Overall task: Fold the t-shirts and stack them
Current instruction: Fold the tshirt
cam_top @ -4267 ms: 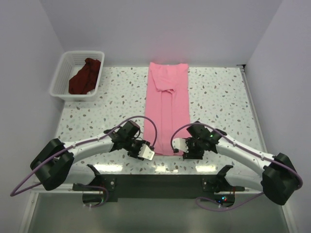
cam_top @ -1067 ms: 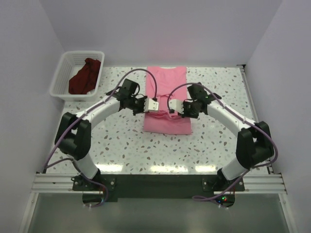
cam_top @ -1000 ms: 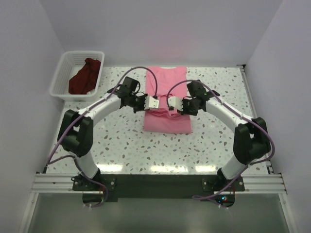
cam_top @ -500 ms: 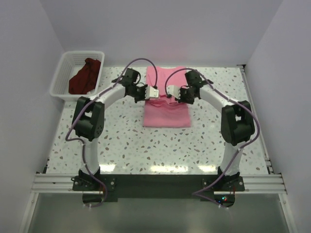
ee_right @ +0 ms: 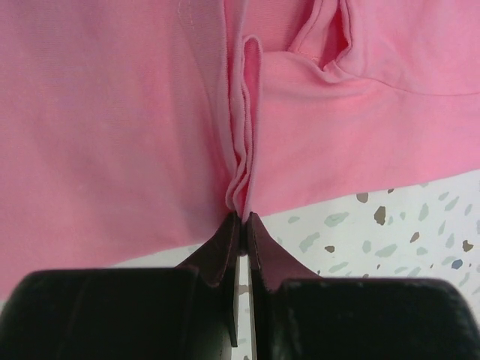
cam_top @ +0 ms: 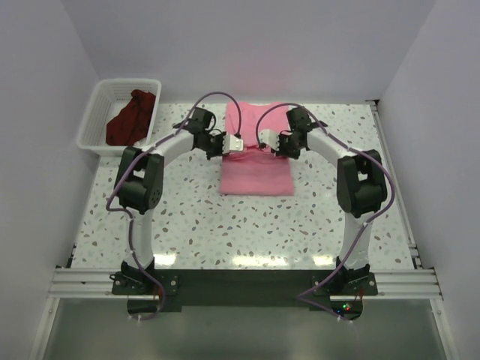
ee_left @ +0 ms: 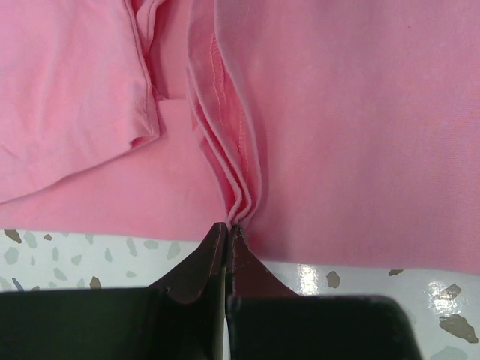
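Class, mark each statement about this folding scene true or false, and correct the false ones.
1. The left claw and the right claw are each shut on a pinch of the pink t-shirt. True.
2. The white basket stands at the table's far left corner. True.
3. The maroon t-shirt lies folded on the pink one. False: it sits crumpled in the basket.
4. The pink t-shirt hangs over the table's near edge. False: it lies on the far half.

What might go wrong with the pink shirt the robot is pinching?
The left gripper and right gripper each pinch the pink shirt only at the edge of its bunched layers. A layer might slip out and spoil the fold. If one gripper gets ahead, the fold could land crooked.
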